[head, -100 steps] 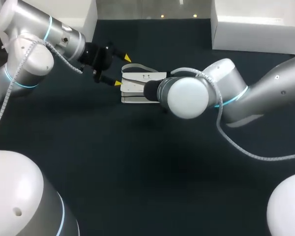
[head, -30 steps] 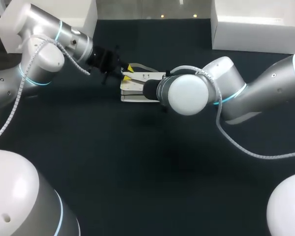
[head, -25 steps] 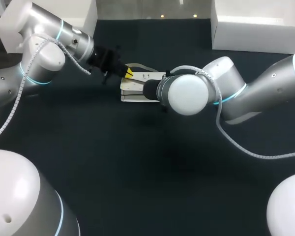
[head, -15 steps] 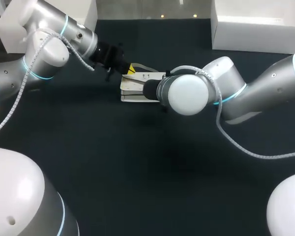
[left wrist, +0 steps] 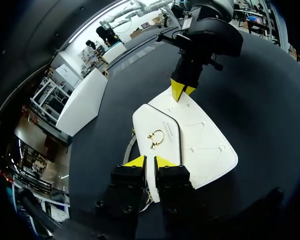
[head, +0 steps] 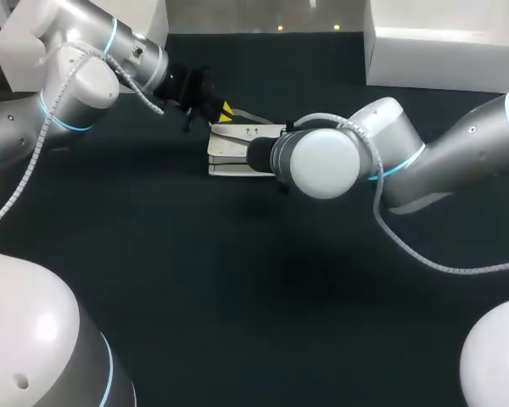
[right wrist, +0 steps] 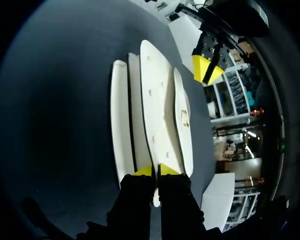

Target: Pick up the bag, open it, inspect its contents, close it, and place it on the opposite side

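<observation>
Judging bag (head: 233, 153) light, stiff-panelled, slick; flap (left wrist: 157, 137) end best hold; right gripper (right wrist: 155, 171) clamps bag's thin edge, left gripper (left wrist: 150, 161) pinches flap end.

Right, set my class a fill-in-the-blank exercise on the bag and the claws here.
1. The bag lying on the dark table is ___ in colour.
2. The claw shut on the bag's edge belongs to the ___ arm.
3. The clasp on the bag's flap is ___ in colour.
Missing words: white; right; gold.
</observation>
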### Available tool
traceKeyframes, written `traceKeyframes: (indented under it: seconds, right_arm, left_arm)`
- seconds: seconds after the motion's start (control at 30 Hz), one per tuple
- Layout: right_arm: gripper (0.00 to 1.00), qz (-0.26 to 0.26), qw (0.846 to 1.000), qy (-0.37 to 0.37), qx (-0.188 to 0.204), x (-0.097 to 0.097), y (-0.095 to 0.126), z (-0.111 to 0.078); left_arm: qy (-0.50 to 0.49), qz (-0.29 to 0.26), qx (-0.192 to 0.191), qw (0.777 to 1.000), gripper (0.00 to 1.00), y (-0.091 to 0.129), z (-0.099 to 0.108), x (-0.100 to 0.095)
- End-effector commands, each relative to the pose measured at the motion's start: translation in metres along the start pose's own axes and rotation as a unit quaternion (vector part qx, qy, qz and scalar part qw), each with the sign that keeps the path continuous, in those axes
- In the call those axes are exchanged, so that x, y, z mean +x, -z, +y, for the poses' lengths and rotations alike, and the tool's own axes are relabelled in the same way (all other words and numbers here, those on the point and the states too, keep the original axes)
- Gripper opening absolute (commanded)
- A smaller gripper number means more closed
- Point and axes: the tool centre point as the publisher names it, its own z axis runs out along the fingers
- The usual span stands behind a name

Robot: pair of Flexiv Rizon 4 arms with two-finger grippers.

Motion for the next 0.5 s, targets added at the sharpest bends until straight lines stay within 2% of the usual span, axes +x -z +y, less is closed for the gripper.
traceKeyframes:
  seconds: [0.03,0.1,0.2,0.27,0.33,0.5]
  right_arm:
    - [0.00,-0.003,1.000,-0.001,-0.002,0.002,-0.001,0.000]
    - [0.00,-0.003,1.000,-0.001,-0.002,0.002,-0.001,0.000]
    - [0.00,-0.003,1.000,-0.001,-0.002,0.002,-0.001,0.000]
    - [0.00,-0.003,1.000,-0.001,-0.002,0.002,-0.001,0.000]
    - [0.00,-0.003,1.000,-0.001,-0.002,0.002,-0.001,0.000]
    - [0.00,-0.003,1.000,-0.001,-0.002,0.002,-0.001,0.000]
  left_arm:
    - [0.000,-0.006,0.001,1.000,0.52,0.001,-0.002,0.002]
    - [-0.002,-0.012,0.003,1.000,0.57,0.003,-0.004,0.005]
    - [-0.012,-0.018,0.002,1.000,0.57,0.005,-0.009,0.011]
    - [-0.017,-0.018,0.001,1.000,0.55,0.006,-0.011,0.014]
    - [-0.023,-0.017,0.004,1.000,0.49,0.007,-0.014,0.018]
    - [-0.031,-0.011,0.003,0.999,0.45,0.002,-0.016,0.024]
